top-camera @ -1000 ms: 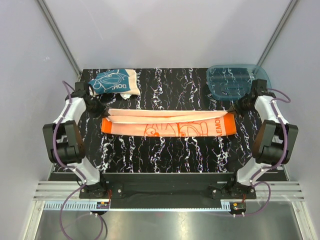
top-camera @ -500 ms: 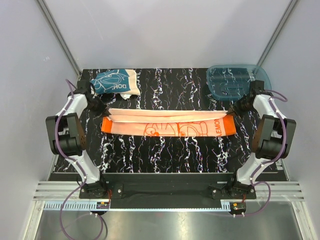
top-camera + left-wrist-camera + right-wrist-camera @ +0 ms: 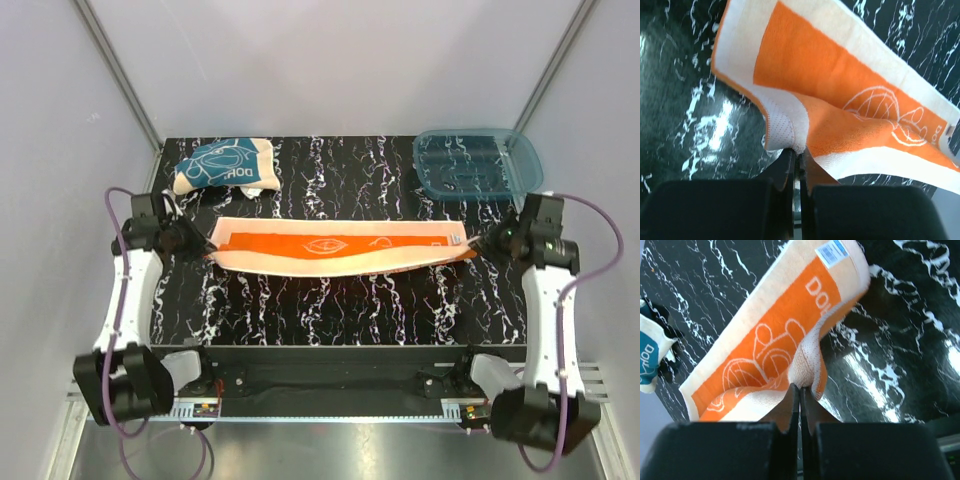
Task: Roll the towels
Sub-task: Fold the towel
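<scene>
Since the orange towel [image 3: 340, 250] is soft, light cloth that sags along its middle, I'd say it wants taking by the ends or corners, never the limp centre. Its near edge hangs stretched between the two arms, well above the bench [image 3: 330, 320], the rest lying on it, orange face up with cream bands along both long edges. Left claw [image 3: 198, 242] is pinched tight on the left hem, right claw [image 3: 480, 243] likewise on the right end. Both arms reach forward with wrists low and turned inward, facing each other. Teal towel [image 3: 225, 167] lies bunched at the far left corner
</scene>
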`<state>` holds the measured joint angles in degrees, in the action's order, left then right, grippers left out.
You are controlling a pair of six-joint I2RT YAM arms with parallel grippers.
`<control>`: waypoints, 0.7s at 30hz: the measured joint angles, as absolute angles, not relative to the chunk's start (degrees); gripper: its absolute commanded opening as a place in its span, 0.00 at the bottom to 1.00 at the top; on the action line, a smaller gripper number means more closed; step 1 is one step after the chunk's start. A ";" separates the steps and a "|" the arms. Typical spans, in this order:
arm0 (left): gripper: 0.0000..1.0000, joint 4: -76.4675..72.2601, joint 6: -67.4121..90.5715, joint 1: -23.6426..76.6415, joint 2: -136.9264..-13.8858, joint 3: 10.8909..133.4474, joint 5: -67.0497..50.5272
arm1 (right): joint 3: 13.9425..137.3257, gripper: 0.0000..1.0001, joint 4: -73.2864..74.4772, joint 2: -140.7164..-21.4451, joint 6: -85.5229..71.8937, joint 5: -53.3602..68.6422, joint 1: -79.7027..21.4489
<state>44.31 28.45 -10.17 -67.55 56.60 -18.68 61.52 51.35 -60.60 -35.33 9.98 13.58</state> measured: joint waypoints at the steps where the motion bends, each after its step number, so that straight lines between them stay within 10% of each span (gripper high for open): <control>1: 0.00 44.71 28.27 -10.24 -65.19 55.09 -18.68 | 60.27 0.00 52.38 -57.30 -35.35 9.96 13.58; 11: 0.00 50.11 25.82 -12.82 -59.66 47.27 -19.11 | 50.13 0.00 59.77 -51.79 -36.32 10.09 13.58; 21: 0.00 48.12 25.50 -13.87 -75.11 56.66 -20.25 | 57.12 0.00 51.79 -72.73 -37.28 10.66 13.61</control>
<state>48.12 25.50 -13.87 -75.11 56.66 -20.25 57.12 51.79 -72.73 -37.28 10.66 13.61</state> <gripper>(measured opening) 0.024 0.011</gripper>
